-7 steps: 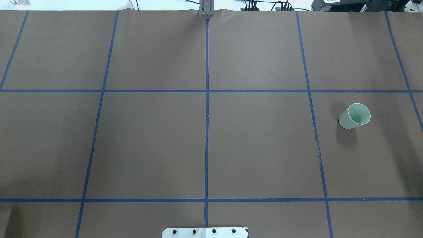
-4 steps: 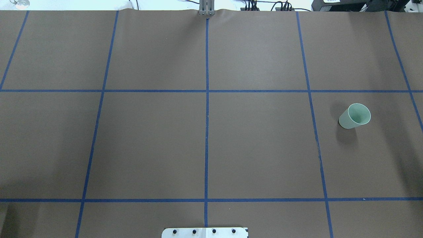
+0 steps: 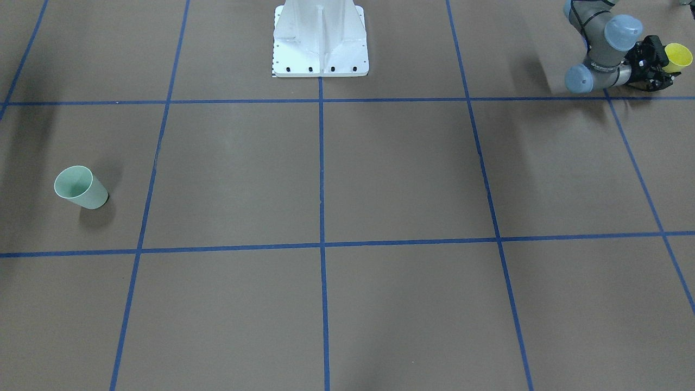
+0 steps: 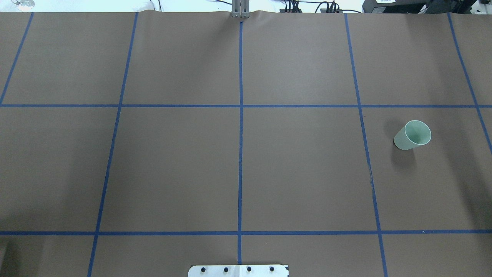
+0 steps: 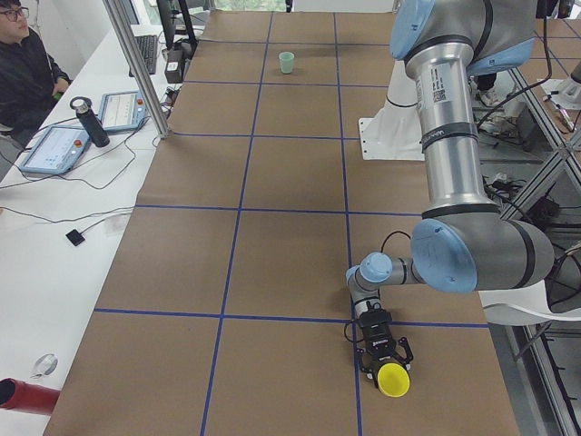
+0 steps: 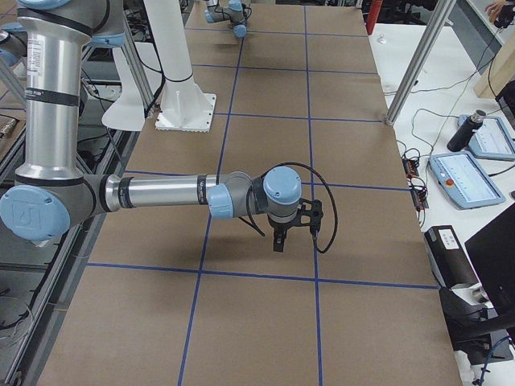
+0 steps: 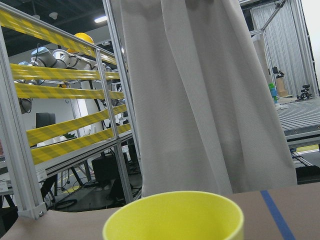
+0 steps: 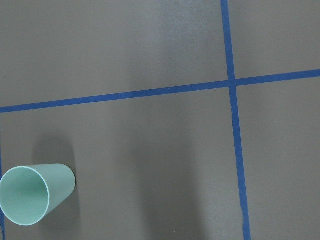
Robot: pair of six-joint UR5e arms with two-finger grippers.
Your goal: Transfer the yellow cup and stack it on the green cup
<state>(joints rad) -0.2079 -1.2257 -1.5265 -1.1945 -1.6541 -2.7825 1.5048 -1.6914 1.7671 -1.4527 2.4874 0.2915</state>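
The yellow cup (image 3: 678, 54) sits between the fingers of my left gripper (image 3: 667, 64) at the table's far left end, close to the robot's side. In the exterior left view the left gripper (image 5: 388, 366) is closing on the cup (image 5: 394, 380) from the side, low over the table. The cup's rim (image 7: 175, 215) fills the bottom of the left wrist view. The green cup (image 4: 412, 135) stands upright and alone on the right side, and it also shows in the front view (image 3: 80, 187) and the right wrist view (image 8: 34, 194). My right gripper (image 6: 278, 241) hangs above the table; it is open.
The table is brown paper with a blue tape grid (image 4: 240, 154). The white robot base (image 3: 320, 41) stands at the middle of the near edge. An operator (image 5: 27, 73) sits at a side desk with tablets and a bottle. A metal post (image 5: 136, 64) stands by that desk.
In the overhead view the green cup has not moved. The shadow at the lower left corner has shrunk toward the edge.
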